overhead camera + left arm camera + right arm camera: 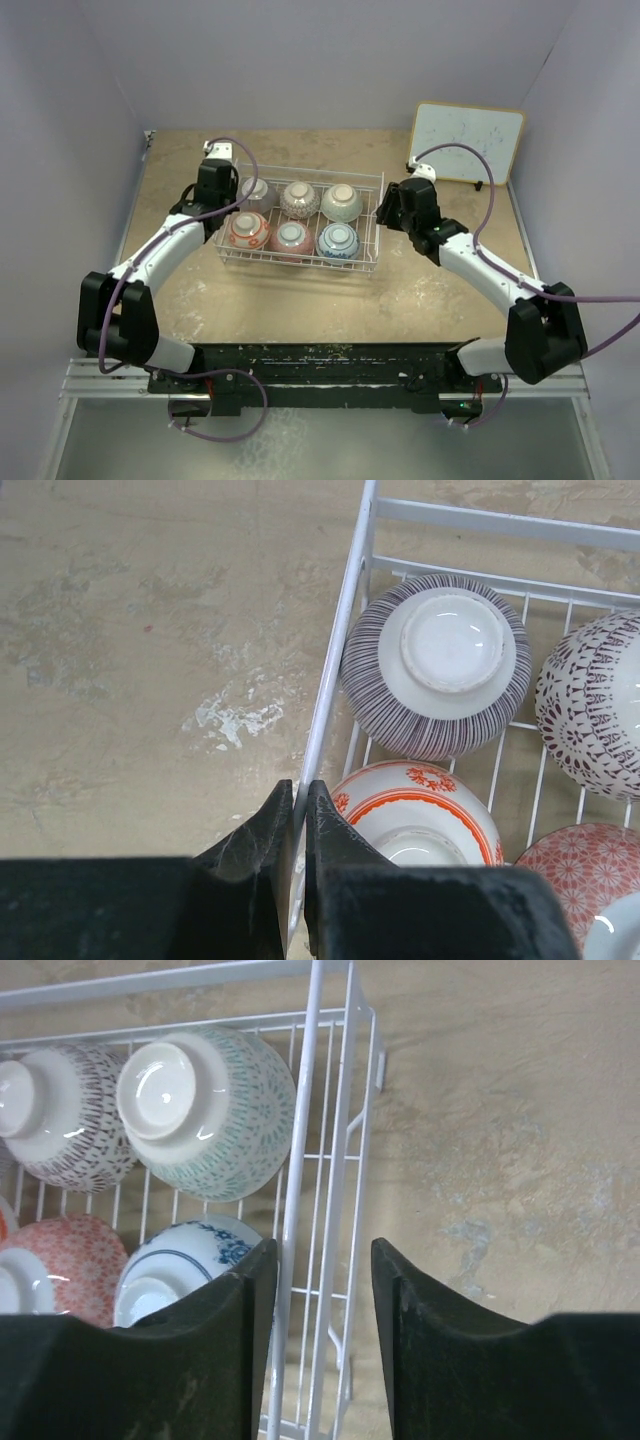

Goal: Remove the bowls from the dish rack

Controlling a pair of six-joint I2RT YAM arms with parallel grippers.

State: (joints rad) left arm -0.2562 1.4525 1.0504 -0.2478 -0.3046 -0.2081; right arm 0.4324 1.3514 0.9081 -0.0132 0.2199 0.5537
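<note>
tan worktop point(300, 305), pale walls point(300, 60); left jaws pinch the dish rack point(338, 630) at its left rim, right jaws wide astride its right.

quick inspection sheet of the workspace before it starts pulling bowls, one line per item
surface: beige table, scuffed and blotchy
job's things: six bowls, all upside down in two rows of three inside the dish rack; none out yet
clutter: white board with orange frame, at the far right corner
grippers: left claw shut on the rack's left rim wire; right claw open, straddling the right side wall
cables: purple cables, one looping off each wrist and more at the bases
surroundings: plain pale walls on three sides
</note>
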